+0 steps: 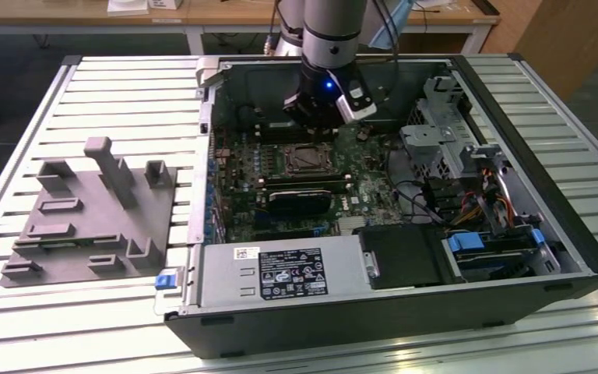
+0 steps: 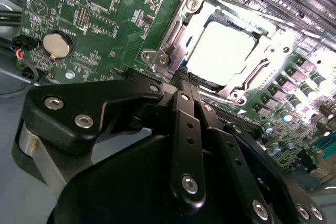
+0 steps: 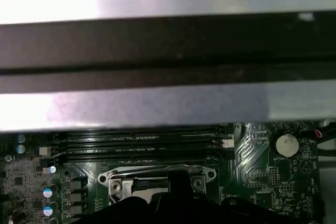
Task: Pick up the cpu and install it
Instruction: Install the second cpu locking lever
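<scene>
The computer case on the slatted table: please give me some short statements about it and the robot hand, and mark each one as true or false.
1. The computer case lies open, with its green circuit board exposed. True.
2. The robot hand hangs over the grey plastic block. False: it is inside the case, above the board; the block sits outside, toward the exterior view's left.
3. In the second wrist view, a shiny silver chip sits within the metal socket frame. True.
4. The round coin battery lies on the slatted table. False: it is mounted on the circuit board.
</scene>
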Robot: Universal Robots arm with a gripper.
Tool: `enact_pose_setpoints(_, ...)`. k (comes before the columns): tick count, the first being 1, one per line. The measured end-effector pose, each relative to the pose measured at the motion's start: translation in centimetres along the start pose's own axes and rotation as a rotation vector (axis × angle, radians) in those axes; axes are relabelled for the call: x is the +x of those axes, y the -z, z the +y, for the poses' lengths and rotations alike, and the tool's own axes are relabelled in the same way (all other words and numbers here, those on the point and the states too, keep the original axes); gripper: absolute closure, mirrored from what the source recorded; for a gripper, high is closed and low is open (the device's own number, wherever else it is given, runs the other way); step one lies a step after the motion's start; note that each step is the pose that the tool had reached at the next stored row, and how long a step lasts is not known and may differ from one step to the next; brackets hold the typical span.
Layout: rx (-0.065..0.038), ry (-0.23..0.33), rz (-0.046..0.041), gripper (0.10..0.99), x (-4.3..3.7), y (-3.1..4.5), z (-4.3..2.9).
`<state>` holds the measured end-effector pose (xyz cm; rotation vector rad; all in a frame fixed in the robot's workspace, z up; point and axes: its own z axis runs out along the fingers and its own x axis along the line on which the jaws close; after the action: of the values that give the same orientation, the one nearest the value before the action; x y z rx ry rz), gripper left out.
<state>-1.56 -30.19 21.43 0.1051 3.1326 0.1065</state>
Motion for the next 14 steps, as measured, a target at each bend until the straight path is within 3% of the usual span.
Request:
enact_pose_setpoints(4,0.000,0.000,0.0001,0.980,-0.01,0.20,-0.19)
enact_pose_setpoints(10,0.000,0.000,0.0000,0.980,-0.02,2.58,-0.03)
enact_pose_setpoints(14,0.000,0.000,0.0001,0.980,-0.08,2.76,-0.88)
